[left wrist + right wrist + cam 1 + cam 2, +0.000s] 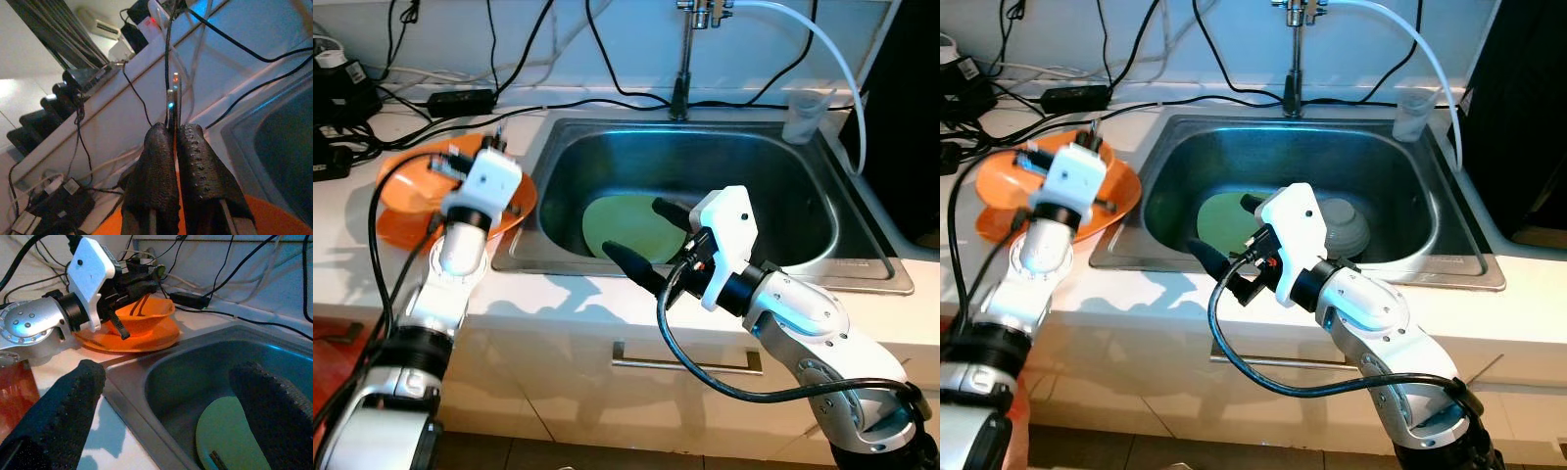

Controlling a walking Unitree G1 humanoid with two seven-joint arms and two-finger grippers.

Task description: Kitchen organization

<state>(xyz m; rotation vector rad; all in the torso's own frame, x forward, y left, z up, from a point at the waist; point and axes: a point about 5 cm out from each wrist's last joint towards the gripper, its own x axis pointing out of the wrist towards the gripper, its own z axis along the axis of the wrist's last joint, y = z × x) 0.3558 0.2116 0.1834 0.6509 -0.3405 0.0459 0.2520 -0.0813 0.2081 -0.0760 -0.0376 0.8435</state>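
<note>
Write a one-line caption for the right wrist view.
Open right tool poised over the sink and green plate; left tool above orange dishes.

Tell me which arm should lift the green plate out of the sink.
Right. The right tool hangs open at the sink's near rim, well above the green plate. The left tool is shut over the orange bowl on the counter, away from the sink.

Orange bowl [146, 313] sits upright on an orange plate [124, 340], on the counter just beside the sink [607, 137]. Pale green plate [626, 227] lies flat on the sink floor, a grey bowl [1344, 227] beside it.
</note>
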